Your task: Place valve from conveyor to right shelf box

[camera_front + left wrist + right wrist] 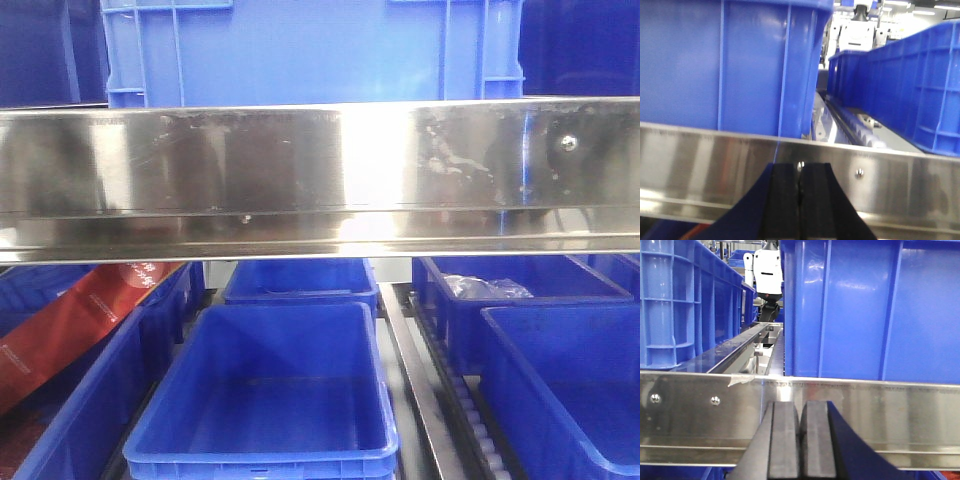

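The valve and the conveyor are out of view in all three frames. My left gripper (799, 168) is shut with nothing between its black pads, held close in front of a steel shelf rail (890, 185). Shut and empty as well, my right gripper (802, 406) faces the same kind of rail (880, 415). Neither gripper shows in the front view. On the lower shelf level at the right stand two blue boxes: a near one (570, 400) and a farther one (520, 285) holding a clear plastic bag (488, 289).
A wide steel rail (320, 180) crosses the front view, with a blue crate (310, 50) above it. Below are an open blue box (270, 400), another (300, 280) behind it, and roller tracks (440, 380). A red strip (70, 330) lies at left.
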`<state>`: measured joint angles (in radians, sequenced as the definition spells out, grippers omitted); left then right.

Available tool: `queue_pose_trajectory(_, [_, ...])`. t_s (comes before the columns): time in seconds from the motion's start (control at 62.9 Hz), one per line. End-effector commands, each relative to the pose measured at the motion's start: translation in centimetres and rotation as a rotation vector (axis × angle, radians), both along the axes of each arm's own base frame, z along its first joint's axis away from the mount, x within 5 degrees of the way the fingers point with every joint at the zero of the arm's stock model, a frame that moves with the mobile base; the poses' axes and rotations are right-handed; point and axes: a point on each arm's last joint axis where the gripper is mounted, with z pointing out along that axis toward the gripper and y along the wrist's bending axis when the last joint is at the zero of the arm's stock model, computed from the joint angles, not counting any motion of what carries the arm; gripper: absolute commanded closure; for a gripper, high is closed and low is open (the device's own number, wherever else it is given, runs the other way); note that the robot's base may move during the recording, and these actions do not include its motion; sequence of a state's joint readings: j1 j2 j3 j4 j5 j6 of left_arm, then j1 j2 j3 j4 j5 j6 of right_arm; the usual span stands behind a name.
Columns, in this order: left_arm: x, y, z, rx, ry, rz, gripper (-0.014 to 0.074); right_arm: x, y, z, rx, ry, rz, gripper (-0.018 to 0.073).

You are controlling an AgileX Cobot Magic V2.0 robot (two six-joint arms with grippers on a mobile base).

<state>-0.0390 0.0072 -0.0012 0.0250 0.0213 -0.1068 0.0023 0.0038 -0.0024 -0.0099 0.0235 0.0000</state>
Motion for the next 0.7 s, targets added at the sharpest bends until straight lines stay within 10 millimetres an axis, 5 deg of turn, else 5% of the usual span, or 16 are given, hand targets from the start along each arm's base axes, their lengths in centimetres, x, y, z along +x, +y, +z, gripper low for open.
queue_pose_trajectory(0.0, [-0.06,-0.06,0.01,-0.016,-0.007,-0.012,0.0707,-0.03,-0.03,0.07,-0.006,-0.016,-0.006,0.0727])
queue_pose_trajectory(0.684, [-0.08,-0.25,0.10,0.011,-0.018,-0.043,0.0707,-0.03,-0.03,0.07,-0.006,-0.016,-0.006,0.0727])
